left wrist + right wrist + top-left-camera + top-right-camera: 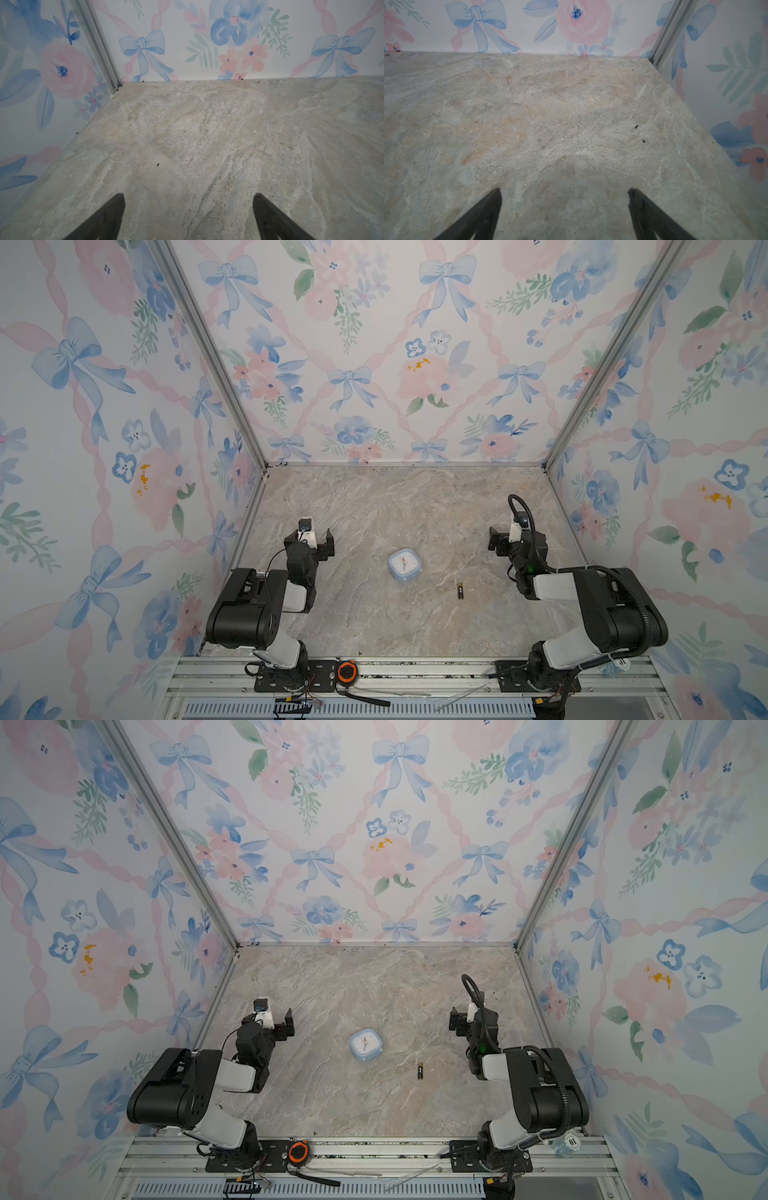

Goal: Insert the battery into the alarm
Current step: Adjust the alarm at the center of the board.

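"Battery (460,590) lies on the surface (374,510), nearer and right of the face-up alarm (404,565)?"
"Yes. Left claw (189,197) and right claw (564,192) gape empty; the right should pinch it crosswise, mid-body."

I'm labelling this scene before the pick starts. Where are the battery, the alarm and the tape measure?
battery (460,591): in a top view, on the middle of its black body.
alarm (404,564): in a top view, on its white dial.
tape measure (346,672): in a top view, on its orange centre.
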Available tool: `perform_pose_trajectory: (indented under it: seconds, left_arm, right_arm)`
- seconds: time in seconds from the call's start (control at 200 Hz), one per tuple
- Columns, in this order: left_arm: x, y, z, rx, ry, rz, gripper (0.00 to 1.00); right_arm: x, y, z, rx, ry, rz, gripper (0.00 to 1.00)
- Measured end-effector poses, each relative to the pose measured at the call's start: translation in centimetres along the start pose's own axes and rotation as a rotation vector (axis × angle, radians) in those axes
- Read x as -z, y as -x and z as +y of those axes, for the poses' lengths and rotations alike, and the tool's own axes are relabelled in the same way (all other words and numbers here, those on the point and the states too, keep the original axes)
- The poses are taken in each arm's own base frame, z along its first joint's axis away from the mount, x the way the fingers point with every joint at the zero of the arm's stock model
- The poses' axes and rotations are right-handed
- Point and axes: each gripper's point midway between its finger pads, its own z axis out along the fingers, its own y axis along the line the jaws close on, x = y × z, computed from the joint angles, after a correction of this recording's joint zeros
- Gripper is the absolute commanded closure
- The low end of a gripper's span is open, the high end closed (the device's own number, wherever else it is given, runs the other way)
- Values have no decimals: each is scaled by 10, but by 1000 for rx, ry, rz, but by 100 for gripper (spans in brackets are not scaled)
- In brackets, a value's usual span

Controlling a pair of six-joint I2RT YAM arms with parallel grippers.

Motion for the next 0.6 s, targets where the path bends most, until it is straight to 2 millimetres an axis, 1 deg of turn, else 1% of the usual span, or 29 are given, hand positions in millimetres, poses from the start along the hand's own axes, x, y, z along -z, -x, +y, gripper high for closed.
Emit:
perform_pose_trajectory:
  seconds: [0.6]
  left_arm:
    - [0, 0, 0, 1, -3, 0, 2]
  right_arm:
    - [0, 0, -1, -3, 4, 0, 4]
